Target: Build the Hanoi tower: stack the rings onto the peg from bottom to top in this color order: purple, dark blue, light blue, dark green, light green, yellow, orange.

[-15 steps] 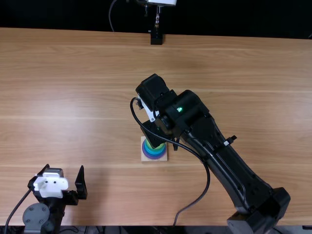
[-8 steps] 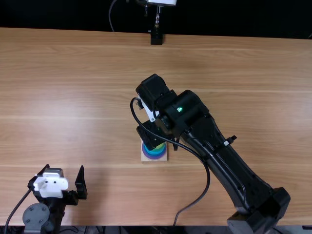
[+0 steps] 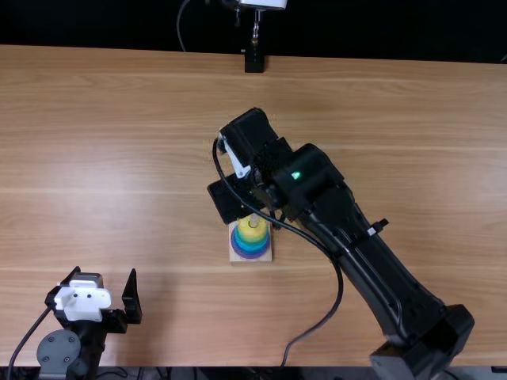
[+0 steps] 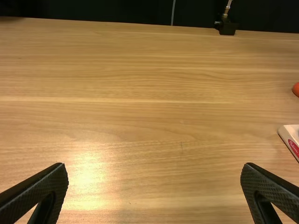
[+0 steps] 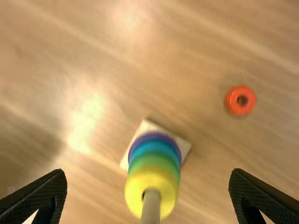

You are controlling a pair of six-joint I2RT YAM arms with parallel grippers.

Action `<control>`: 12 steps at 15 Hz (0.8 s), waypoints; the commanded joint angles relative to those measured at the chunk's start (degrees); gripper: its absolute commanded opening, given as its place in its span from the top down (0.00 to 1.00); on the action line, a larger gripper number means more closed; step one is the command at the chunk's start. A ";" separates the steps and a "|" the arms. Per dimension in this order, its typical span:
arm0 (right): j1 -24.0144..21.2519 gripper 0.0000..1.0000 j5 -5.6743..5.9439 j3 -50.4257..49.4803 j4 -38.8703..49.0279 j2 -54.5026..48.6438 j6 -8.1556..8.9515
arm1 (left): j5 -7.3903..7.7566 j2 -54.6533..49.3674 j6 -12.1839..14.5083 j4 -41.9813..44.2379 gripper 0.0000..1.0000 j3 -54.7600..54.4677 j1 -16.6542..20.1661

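Above and behind the tower, my right gripper (image 3: 230, 198) hangs over the table in the top view. From its wrist camera, my right gripper (image 5: 148, 193) is open, the peg (image 5: 151, 205) rising between its fingers. On the peg the yellow ring (image 5: 150, 182) lies uppermost, over green, blue and purple rings (image 5: 161, 136) on the wooden base (image 5: 183, 145). The orange ring (image 5: 240, 101) lies loose on the table beside the base. At the near left, my left gripper (image 3: 107, 289) is open and holds nothing; its wrist view has my left gripper (image 4: 154, 170) with fingers wide apart.
The wooden table (image 3: 103, 158) surrounds the tower. A black stand (image 3: 253, 61) is at the far edge. The right arm's cable loops close beside the tower in the top view.
My right gripper has moved away from the tower toward the table's far left, uncovering the yellow ring and peg top. The left arm has kept still.
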 commanded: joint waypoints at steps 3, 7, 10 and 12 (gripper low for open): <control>-6.06 0.00 0.65 -2.75 9.42 0.59 8.55 | 0.79 -0.67 0.07 -4.63 0.00 -6.55 -0.59; -9.75 0.00 0.86 -8.72 18.28 3.50 8.34 | 0.79 -0.67 0.07 -4.53 0.00 -6.55 -0.59; -12.74 0.00 0.76 -10.66 19.44 7.63 7.60 | 0.90 -0.67 0.07 -4.53 0.00 -6.55 -0.59; -14.15 0.00 0.76 -11.45 20.71 10.17 3.28 | 0.79 -0.67 0.07 -4.63 0.00 -6.55 -0.59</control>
